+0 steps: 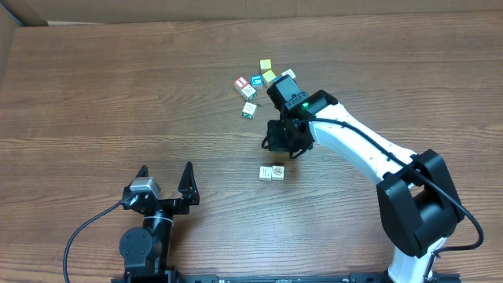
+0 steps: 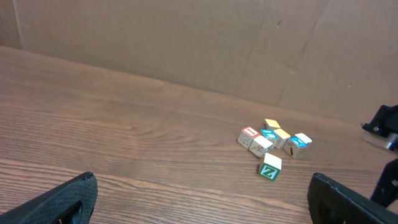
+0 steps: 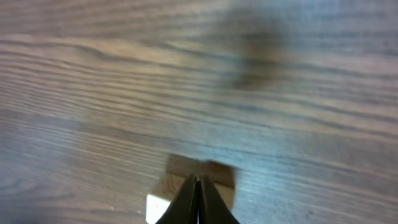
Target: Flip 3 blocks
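Two pale cream blocks point(image 1: 266, 173) point(image 1: 277, 172) lie side by side on the wooden table just below my right gripper point(image 1: 281, 148), which is shut with nothing in it. In the right wrist view the shut fingertips point(image 3: 196, 180) point down over a blurred block point(image 3: 219, 180); I cannot tell whether they touch it. Another cream block point(image 1: 249, 93) point(image 2: 261, 145) sits in the cluster at the back. My left gripper point(image 1: 166, 170) point(image 2: 202, 208) stands open and empty near the front edge, far from all blocks.
The back cluster also holds a red-marked cube point(image 1: 242, 82), a blue-faced cube point(image 1: 256, 81), yellow-topped cubes point(image 1: 266, 64), and a green Z cube point(image 2: 270, 168) a little apart. The right arm point(image 1: 369, 153) reaches across the right half of the table.
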`<action>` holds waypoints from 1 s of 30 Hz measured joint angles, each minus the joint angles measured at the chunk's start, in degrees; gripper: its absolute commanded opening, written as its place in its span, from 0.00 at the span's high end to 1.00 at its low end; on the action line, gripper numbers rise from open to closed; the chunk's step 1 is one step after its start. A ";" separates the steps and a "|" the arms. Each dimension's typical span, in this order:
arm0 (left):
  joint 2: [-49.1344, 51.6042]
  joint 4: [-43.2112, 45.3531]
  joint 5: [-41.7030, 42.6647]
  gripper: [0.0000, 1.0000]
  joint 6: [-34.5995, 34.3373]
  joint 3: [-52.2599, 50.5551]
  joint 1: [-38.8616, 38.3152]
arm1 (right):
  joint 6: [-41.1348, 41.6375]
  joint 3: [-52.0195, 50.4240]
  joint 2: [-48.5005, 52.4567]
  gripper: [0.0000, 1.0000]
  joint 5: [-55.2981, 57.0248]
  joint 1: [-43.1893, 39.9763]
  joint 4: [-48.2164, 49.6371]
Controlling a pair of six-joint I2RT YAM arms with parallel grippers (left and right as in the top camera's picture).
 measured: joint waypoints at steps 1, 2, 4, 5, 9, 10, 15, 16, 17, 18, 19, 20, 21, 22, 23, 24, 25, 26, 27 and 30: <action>0.00 0.00 0.00 0.00 0.02 0.00 0.00 | 0.00 0.00 0.00 0.96 0.20 0.20 0.50; 0.00 0.00 0.00 0.00 0.02 0.00 0.00 | -0.02 0.00 0.02 0.96 0.35 0.44 0.72; 0.00 0.00 0.00 0.00 0.00 0.00 0.00 | 0.00 -0.04 0.07 0.96 0.48 0.92 1.05; 0.00 0.00 0.00 0.00 0.02 0.00 0.00 | 0.02 -0.15 0.07 0.96 0.55 1.20 1.46; 0.00 0.00 0.00 0.00 0.02 0.00 0.00 | 0.00 -1.55 0.09 0.96 0.85 2.03 2.40; 0.00 0.00 0.00 0.00 0.00 0.00 0.00 | 0.00 -2.01 0.09 0.96 0.94 2.29 2.54; 0.00 0.00 0.00 0.00 0.00 0.00 0.00 | 0.92 -3.93 0.31 0.96 3.76 2.64 4.02; 0.00 0.00 0.00 0.00 0.02 0.00 0.00 | 1.29 -4.15 0.31 0.96 4.09 2.67 4.20; 0.00 0.00 0.00 0.00 0.02 0.00 0.00 | 1.55 -4.28 0.31 0.96 4.50 2.67 4.26; 0.00 0.00 0.00 0.00 0.02 0.00 0.00 | 1.81 -4.37 0.31 0.96 4.66 2.67 4.33; 0.00 0.00 0.00 0.00 0.00 0.00 0.00 | 1.97 -4.57 0.31 0.96 4.76 2.67 4.48; 0.00 0.00 0.00 0.00 0.02 0.00 0.00 | 2.23 -4.87 0.31 0.96 4.74 2.75 4.57; 0.00 0.00 0.00 0.00 0.02 0.00 0.00 | 2.43 -5.16 0.31 0.96 4.72 2.80 4.52; 0.00 0.00 0.00 0.00 0.00 0.00 0.00 | 2.45 -5.60 0.31 0.96 4.70 2.86 4.52; 0.00 0.00 0.00 0.00 0.02 0.00 0.00 | 2.60 -6.14 0.31 0.96 4.72 3.04 4.46; 0.00 0.00 0.00 0.00 0.00 0.00 0.00 | 2.78 -6.54 0.31 0.96 4.70 3.26 4.46; 0.00 -0.02 0.00 0.00 0.02 0.00 0.00 | 2.80 -6.80 0.31 0.96 4.68 3.48 4.39; 0.00 0.00 0.00 0.00 0.00 0.00 0.00 | 2.82 -6.88 0.31 0.96 4.70 3.78 4.24; 0.00 0.00 0.00 0.00 0.00 0.00 0.00 | 2.82 -6.88 0.31 0.96 4.63 4.00 4.20; 0.00 0.00 0.00 0.00 0.00 0.00 0.00 | 2.82 -6.88 0.31 0.96 3.91 4.52 4.20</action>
